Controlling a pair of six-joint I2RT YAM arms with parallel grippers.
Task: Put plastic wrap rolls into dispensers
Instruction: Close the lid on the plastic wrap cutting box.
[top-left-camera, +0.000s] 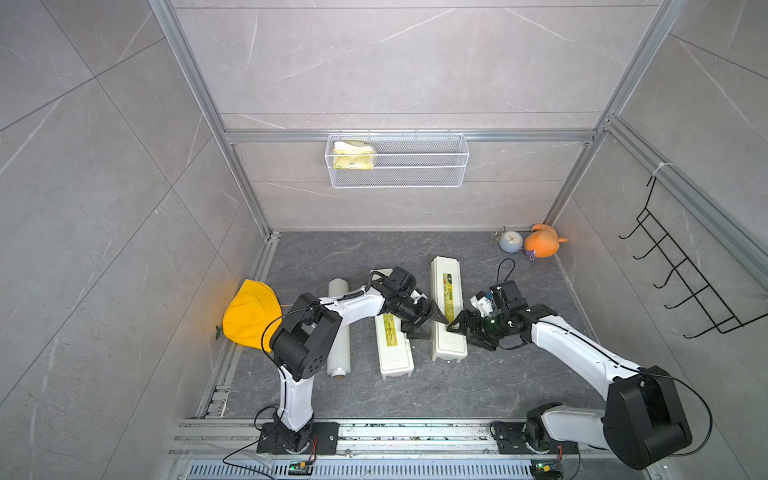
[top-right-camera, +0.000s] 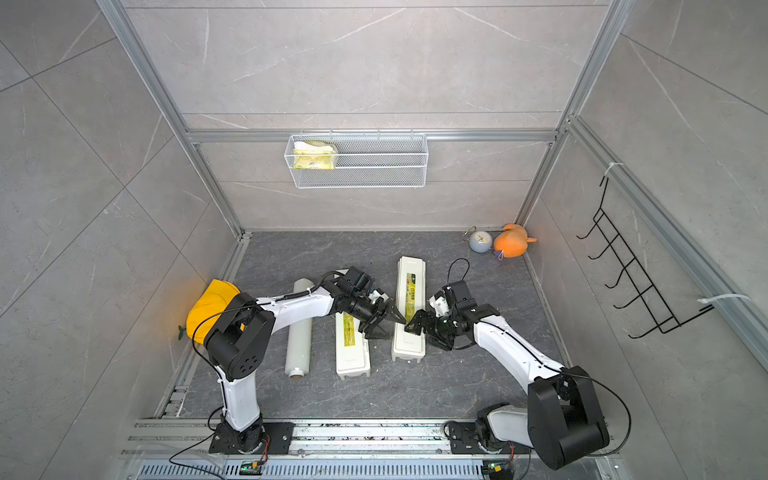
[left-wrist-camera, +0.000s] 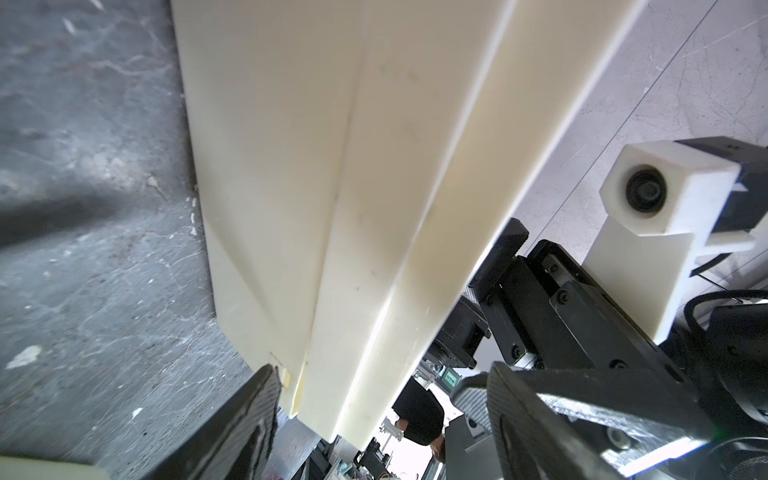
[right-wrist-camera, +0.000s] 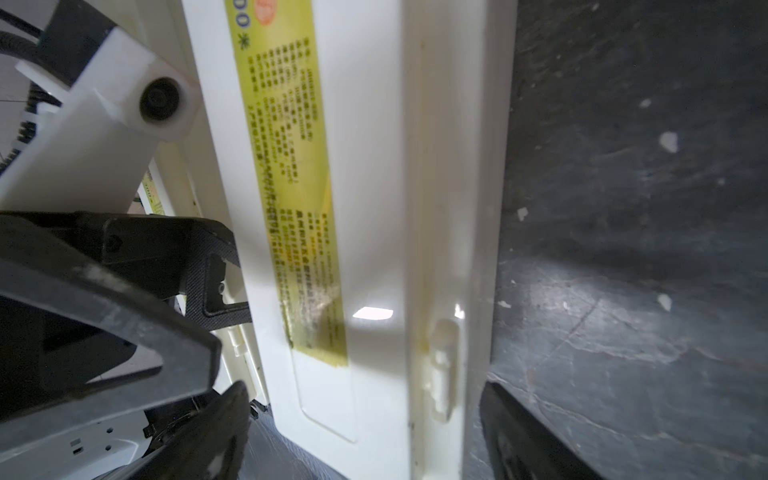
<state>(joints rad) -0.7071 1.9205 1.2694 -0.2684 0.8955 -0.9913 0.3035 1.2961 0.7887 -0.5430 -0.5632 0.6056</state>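
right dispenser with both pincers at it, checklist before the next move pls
1. Right dispenser lid shut: ok.
2. Anything loaded inside it: cannot tell.
3. Left pincer open: ok, jaws apart astride the dispenser's edge.
4. Right pincer open: ok, jaws apart.
5. Plastic wrap roll lying free on the table: ok.
6. Left dispenser lid open for loading: not ok, it looks shut.

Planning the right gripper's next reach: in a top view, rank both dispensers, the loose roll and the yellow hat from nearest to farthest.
From the right gripper:
1. Right dispenser, at its fingertips
2. Left dispenser, next leftward
3. Roll, farther left
4. Yellow hat, far left
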